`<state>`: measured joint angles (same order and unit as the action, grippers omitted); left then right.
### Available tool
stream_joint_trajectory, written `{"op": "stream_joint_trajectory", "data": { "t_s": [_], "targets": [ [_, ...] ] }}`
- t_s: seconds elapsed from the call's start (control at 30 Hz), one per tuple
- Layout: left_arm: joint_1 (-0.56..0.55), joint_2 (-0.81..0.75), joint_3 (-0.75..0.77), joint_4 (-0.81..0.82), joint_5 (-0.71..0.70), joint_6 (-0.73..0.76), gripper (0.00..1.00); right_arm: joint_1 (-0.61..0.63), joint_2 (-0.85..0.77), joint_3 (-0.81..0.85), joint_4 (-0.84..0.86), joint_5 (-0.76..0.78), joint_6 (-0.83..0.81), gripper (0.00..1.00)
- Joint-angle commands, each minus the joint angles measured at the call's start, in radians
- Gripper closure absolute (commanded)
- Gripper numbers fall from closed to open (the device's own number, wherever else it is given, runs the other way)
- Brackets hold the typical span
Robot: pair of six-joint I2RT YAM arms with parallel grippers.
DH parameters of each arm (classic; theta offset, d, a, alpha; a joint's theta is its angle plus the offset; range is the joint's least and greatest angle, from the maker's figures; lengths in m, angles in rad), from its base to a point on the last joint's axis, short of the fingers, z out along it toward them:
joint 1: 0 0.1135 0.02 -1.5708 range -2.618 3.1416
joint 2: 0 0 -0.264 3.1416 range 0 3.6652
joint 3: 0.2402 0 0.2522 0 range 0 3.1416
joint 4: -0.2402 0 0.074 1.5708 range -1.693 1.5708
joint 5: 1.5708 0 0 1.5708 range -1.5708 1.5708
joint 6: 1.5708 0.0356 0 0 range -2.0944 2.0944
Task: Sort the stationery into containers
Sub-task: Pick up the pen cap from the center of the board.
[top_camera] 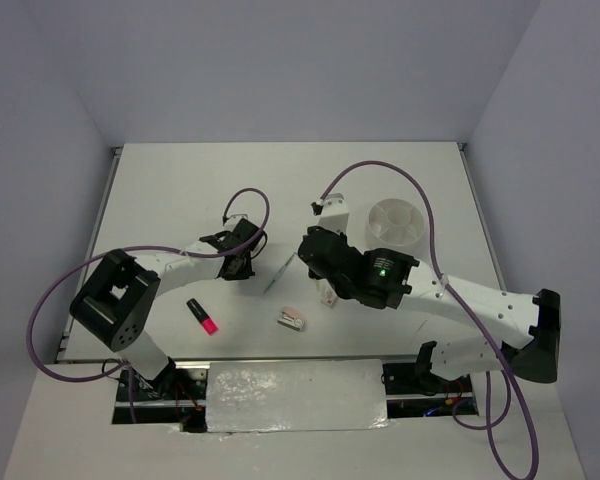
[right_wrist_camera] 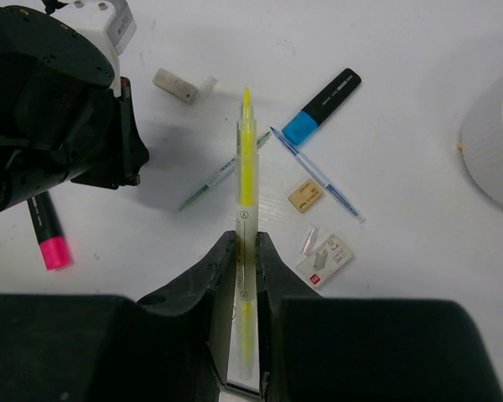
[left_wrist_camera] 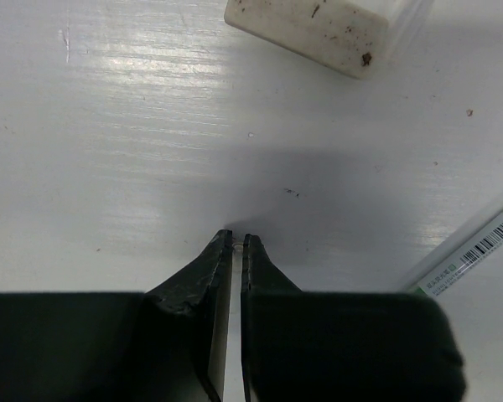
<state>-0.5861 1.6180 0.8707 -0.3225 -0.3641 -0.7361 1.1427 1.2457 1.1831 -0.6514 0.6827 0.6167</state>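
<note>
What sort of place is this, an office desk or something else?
Likely a robotics lab test booth: a left arm and a right arm bolted to a white table, plain walls boxing it in, and a pink-ended highlighter and divided white tub set out as props.

Robotics lab cell, white table, plain pale walls, two cabled arms

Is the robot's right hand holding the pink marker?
No, the right gripper is shut on the yellow pen, and the pink-ended highlighter lies loose off to one side.
</note>
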Motion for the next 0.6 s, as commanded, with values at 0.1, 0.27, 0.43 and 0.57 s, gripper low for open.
{"op": "stream_joint_trajectory", "data": {
  "t_s": [0.1, 0.27, 0.43, 0.57],
  "targets": [
    [-0.004, 0.023, -0.047, -0.023, 0.048, -0.009, 1.00, -0.006, -0.034, -0.019, 0.021, 0.032, 0.012, 1.00],
    [-0.004, -0.102, -0.042, -0.013, 0.062, -0.029, 1.00, -0.024, -0.034, -0.052, 0.053, 0.012, 0.008, 1.00],
    [-0.004, -0.274, -0.004, -0.036, 0.054, -0.051, 1.00, -0.035, -0.066, -0.095, 0.110, -0.047, -0.012, 1.00],
    [-0.004, -0.359, 0.040, -0.069, 0.048, -0.057, 1.00, -0.043, -0.110, -0.168, 0.229, -0.130, -0.067, 1.00]
  ]
}}
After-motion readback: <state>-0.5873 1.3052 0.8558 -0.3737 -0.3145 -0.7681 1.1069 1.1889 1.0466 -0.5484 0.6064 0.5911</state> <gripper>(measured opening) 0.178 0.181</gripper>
